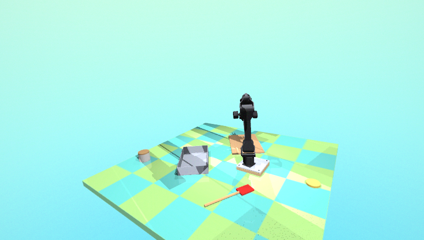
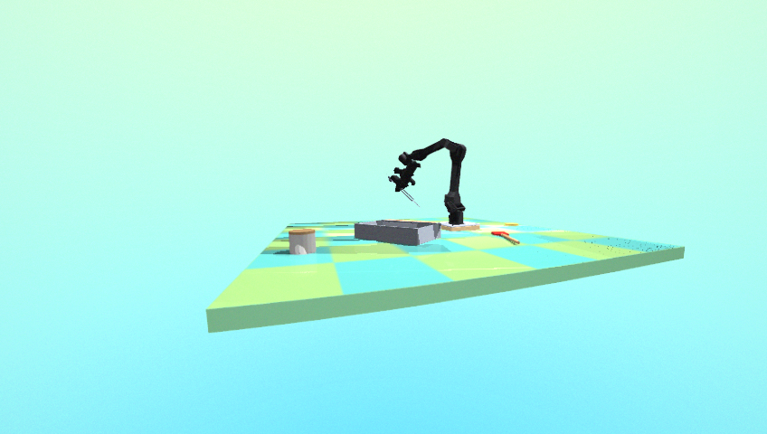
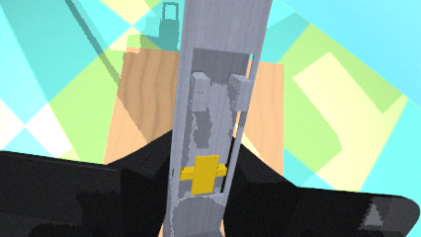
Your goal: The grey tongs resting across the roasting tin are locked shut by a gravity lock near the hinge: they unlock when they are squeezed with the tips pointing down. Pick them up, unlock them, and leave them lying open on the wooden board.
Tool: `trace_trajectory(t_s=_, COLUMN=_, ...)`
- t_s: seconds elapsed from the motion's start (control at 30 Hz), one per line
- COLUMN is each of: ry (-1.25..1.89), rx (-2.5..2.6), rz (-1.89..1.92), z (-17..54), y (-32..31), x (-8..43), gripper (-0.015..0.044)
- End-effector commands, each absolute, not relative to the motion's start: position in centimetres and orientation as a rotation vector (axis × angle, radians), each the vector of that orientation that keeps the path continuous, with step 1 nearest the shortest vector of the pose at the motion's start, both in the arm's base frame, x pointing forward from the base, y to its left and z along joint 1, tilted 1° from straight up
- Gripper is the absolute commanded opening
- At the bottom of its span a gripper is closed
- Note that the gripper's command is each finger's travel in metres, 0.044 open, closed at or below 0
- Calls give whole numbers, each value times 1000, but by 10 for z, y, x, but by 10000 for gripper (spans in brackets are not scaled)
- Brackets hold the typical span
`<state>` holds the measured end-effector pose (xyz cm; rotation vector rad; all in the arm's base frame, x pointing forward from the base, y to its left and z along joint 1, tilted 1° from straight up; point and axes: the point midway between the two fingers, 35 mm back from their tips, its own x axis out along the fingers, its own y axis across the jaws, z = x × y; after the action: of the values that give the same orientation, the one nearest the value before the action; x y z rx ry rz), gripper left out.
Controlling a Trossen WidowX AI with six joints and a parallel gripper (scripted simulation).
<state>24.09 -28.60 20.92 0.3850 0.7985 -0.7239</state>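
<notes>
My gripper (image 2: 399, 187) (image 3: 202, 137) is shut on the grey tongs (image 2: 410, 197) (image 3: 227, 30). It holds them in the air, above the level of the roasting tin (image 1: 192, 170) (image 2: 383, 234). In the exterior view the lower end of the tongs slants steeply down toward the arm's base. In the wrist view the yellow lock piece (image 3: 205, 175) sits below the two grey blocks, apart from them. The tongs' arms look close together. The wooden board (image 1: 237, 149) (image 3: 143, 81) shows behind the tongs in the wrist view. In the top view the arm hides the tongs.
A white jar with a brown lid (image 1: 144, 156) (image 2: 302, 242) stands to the left of the tin. A red spatula (image 1: 245, 189) (image 2: 500, 234) lies in front of the white arm base (image 1: 261, 167). A yellow disc (image 1: 313, 182) lies near the table's right edge.
</notes>
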Motion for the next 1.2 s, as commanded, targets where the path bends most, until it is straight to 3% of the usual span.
trace_trajectory(t_s=0.0, ry=859, rx=405, rz=-718, z=207, y=-288, x=243, gripper=-150)
trace_trajectory(t_s=1.17, ry=1386, rx=586, rz=-612, z=180, y=-283, x=242, gripper=-150)
